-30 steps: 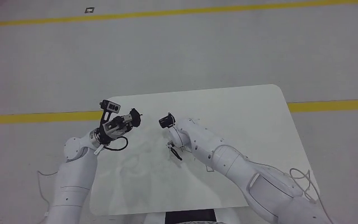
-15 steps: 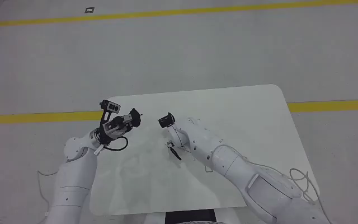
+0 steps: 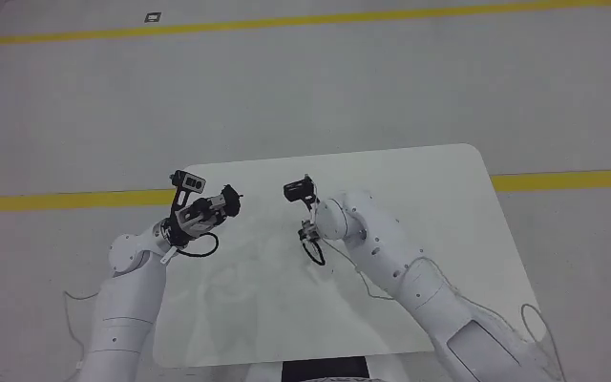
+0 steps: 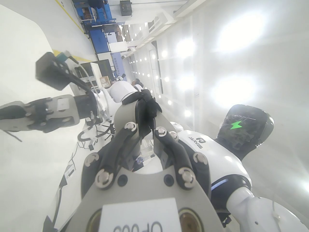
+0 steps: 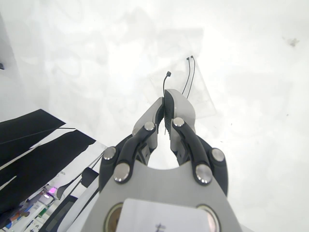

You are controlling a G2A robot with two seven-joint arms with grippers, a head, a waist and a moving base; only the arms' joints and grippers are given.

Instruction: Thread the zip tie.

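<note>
White surface [image 3: 439,201] with rounded corners, set on a pale floor crossed by yellow lines [image 3: 286,19]. Over its left-middle part hangs the zip tie [image 5: 166,81]: a thin black strap, slightly bowed, with a small square head at its free end. It is held off the surface, not lying on it. The right gripper [image 5: 165,97] has its fingers pinched together on the strap. The head stands out past the fingertips and a short length of tail shows behind the pads.

Just beyond the held tie, two spare ties [image 5: 190,74] lie side by side on a clear plastic sheet [image 5: 204,97] that rests flat on the surface.

Seen from above, this gripper sits well in from every edge. Bare surface stretches wide on the right side and toward the near edge.

The left gripper [image 4: 144,109] is raised near the far left corner, close to the surface's left edge and apart from the right gripper. Its fingers are closed on a black bundle [image 4: 147,99] that looks knotted; what it is cannot be told.
</note>
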